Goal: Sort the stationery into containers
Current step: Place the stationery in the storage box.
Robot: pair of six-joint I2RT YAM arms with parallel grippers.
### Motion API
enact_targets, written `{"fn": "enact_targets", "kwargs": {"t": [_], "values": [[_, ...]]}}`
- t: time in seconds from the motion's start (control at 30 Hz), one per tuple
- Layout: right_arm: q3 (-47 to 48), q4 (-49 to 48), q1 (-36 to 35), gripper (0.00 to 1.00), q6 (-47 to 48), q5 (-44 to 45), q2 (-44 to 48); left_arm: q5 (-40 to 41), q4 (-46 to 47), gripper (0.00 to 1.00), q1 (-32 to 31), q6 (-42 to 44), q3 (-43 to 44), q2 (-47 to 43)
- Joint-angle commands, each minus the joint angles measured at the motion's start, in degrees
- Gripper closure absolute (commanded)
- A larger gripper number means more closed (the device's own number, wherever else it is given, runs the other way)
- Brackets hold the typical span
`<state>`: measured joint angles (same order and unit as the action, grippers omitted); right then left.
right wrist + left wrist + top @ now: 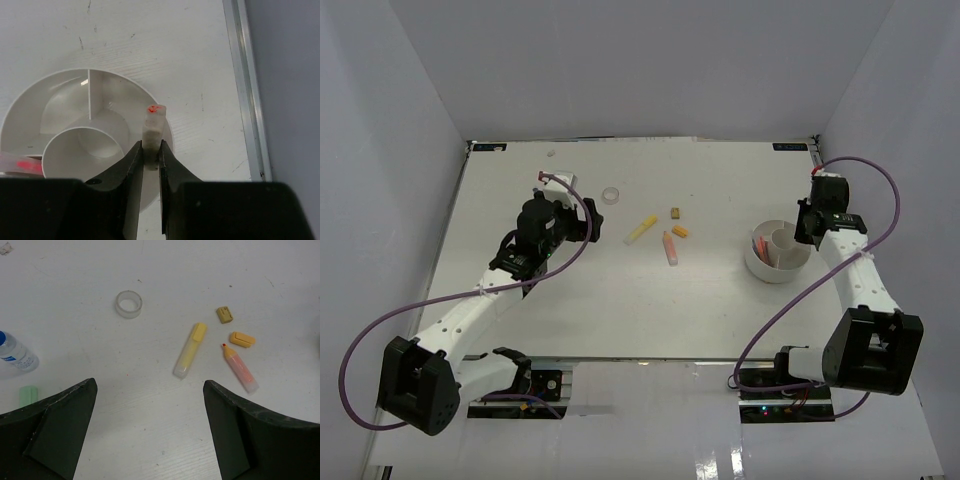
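Right pincer [151,150], clamped on a white eraser [153,125], hangs over the tub [65,107]; left pincer [150,385] gapes empty above yellow marker [190,350] and tape ring [129,304], yet unsorted.

Left of the tape ring [129,304], your blue-capped bottle [15,354] is cropped by the frame edge. Below-left of the ring, a pale green piece [28,394] slips behind a finger [65,425] of the left gripper [150,385]. Far right of the ring, the right gripper [151,150] masks the near side of the white tub [115,95] and the lower end of the white block [153,125]. A pink item [17,165] there blurs at the edge.
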<state>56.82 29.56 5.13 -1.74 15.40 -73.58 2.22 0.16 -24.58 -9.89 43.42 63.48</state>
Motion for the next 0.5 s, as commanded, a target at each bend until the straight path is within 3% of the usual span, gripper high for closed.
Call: {"fn": "enact_targets", "kwargs": {"t": [0.0, 0.33, 0.47], "values": [[3.8, 1.4, 0.1, 0.92, 5.9, -2.7, -0.3, 1.7, 0.1, 0.02, -0.8, 1.5, -0.9, -0.8], [4.2, 1.6, 0.1, 0.90, 7.6, -6.5, -1.4, 2.4, 0.1, 0.02, -1.4, 2.3, -1.1, -0.8], [3.9, 1.6, 0.1, 0.77, 7.5, -6.2, -1.6, 2.1, 0.1, 0.02, -1.4, 2.4, -1.1, -0.7]]}}
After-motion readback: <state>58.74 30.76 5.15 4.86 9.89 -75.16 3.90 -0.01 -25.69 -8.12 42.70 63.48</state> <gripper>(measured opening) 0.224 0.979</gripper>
